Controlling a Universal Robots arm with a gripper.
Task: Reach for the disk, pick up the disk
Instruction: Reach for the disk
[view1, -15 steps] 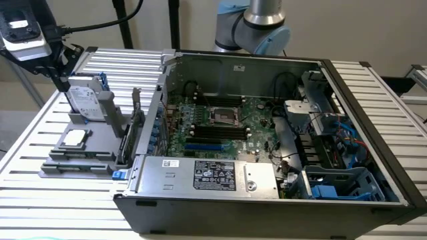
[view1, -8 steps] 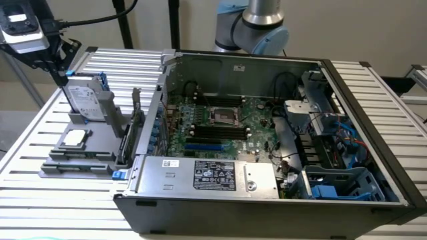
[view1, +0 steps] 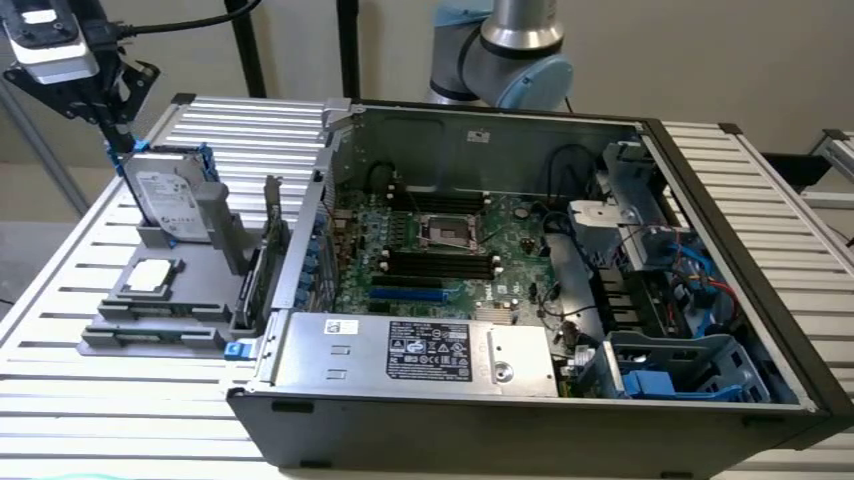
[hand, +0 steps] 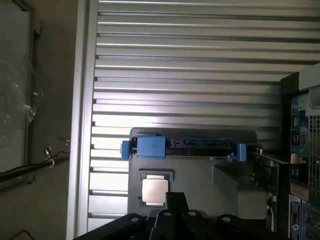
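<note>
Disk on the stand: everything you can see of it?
The disk is a flat silver-grey drive with a white label, framed by a blue plastic bracket. It stands on edge, leaning, in a grey stand at the exterior view's left, outside the computer case. The tool hovers at its upper corner; contact unclear.

No legible print on disk (view1: 171, 195) or sticker (view1: 427, 350).

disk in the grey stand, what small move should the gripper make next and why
Probably a short lift away from the drive. In the exterior view the gripper hangs just above the top edge of the hard drive, near its corner at that view's left. The drive stands upright in the grey stand and does not look gripped yet.
</note>
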